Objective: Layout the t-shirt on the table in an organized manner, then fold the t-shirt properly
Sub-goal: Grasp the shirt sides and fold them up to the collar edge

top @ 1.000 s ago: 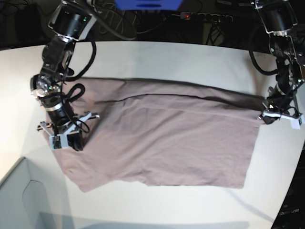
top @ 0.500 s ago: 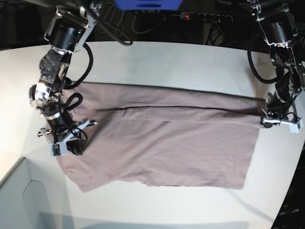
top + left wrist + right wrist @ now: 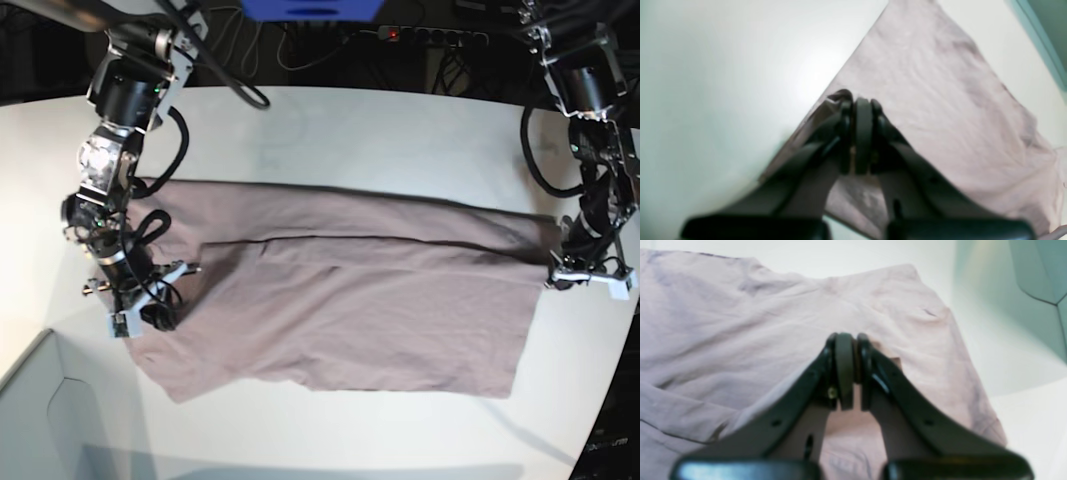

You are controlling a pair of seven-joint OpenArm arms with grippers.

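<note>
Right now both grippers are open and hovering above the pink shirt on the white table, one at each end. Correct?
Not quite. The left gripper and right gripper are each shut on the t-shirt, not open above it; both wrist views show the jaws pinched together with cloth between them. The rest holds: the shirt lies on the white table, one gripper at each end.

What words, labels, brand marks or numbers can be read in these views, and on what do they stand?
None can be read in any view.
t-shirt: plain fabric, no print; no neck label shows.
table: bare white, no marks.
left hand and right hand: black, no lettering visible, both views blurred.
Blue object at the base view's top edge: no text visible.
</note>
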